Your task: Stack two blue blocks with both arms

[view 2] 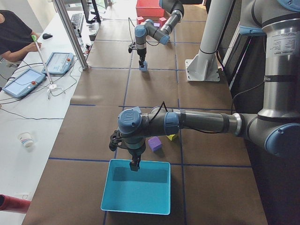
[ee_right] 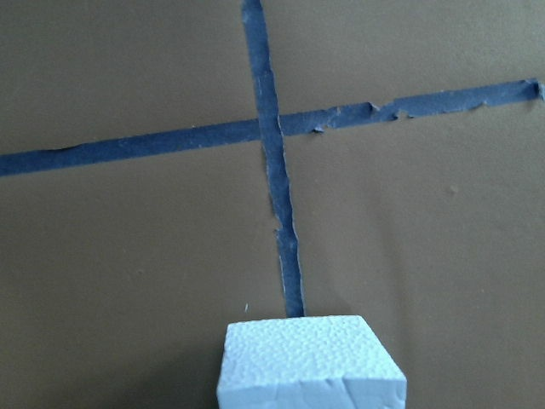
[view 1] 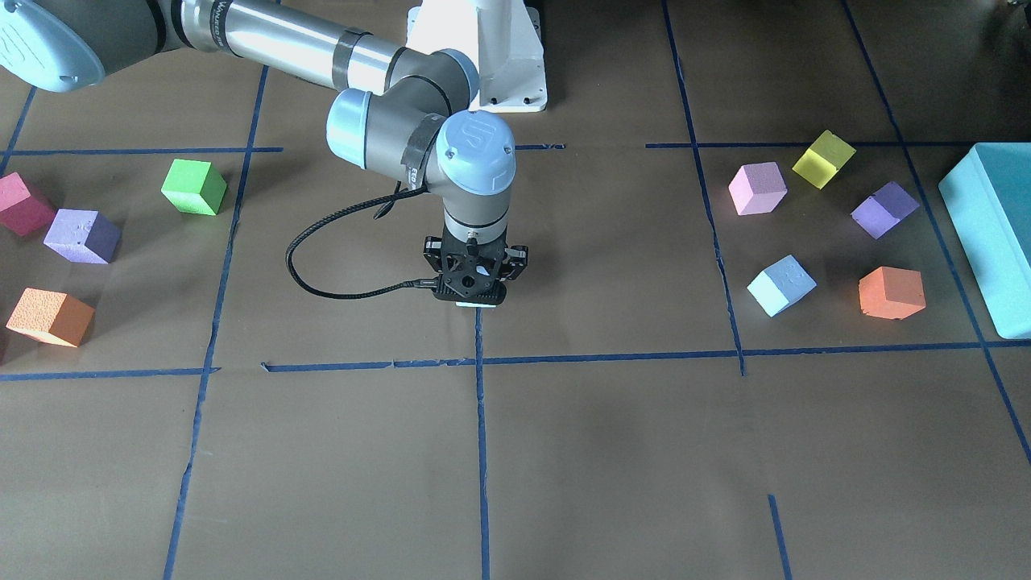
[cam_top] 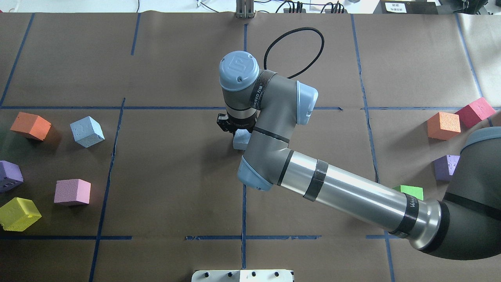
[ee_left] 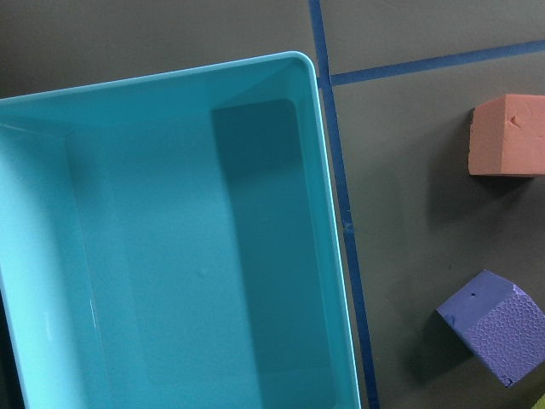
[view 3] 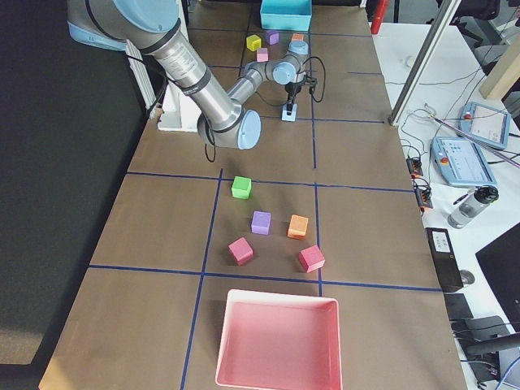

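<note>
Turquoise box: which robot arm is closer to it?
Left. The left gripper hangs right above the turquoise box at one end of the table. The right gripper is far off, mid-table, over a blue block.

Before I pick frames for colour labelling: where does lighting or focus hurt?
Front-facing view: dim, darkest at top right, though the loose blue block stands out. Overhead view: far table edge blown out white. Right wrist view: sharp, second blue block cropped at the bottom.

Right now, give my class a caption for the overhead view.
Mid-table, the right pincer stands over one blue block; the other blue block lies far left.
</note>
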You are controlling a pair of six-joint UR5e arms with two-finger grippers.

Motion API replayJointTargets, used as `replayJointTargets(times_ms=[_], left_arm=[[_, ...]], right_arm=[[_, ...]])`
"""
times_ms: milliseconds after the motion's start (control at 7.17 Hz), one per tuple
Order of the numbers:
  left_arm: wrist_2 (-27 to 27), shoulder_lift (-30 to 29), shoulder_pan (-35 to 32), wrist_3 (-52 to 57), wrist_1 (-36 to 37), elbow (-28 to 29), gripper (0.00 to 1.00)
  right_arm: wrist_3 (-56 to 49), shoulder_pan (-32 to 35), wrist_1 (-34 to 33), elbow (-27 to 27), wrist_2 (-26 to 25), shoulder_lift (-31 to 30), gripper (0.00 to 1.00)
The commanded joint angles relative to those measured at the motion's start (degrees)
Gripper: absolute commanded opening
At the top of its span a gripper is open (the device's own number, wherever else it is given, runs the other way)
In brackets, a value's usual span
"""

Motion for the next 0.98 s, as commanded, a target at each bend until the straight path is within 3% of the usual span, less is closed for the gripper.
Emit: replayJointTargets(times_ms=[0,279,558,837], left_arm=[[0.00,0.03,0.00,0.02,0.00,-0.04,1.00],[0.00,0.03,0.00,-0.06,0.00,-0.12,1.00],[0.00,0.03,0.00,-0.07,0.00,-0.04,1.00],[-0.09,0.03,0.00,-0.07,0.00,-0.48,1.00]], right_arm=[[0.19,-0.28,0.11,-0.29,-0.03,-0.07,0.98],[0.37,-0.28,0.11,-0.21,-0.03,0.98,0.99],[0.81,0.94,-2.68,3.81,0.23,1.78,1.00],[0.11,2.62,-14.60,13.02,0.32,1.78,1.00]])
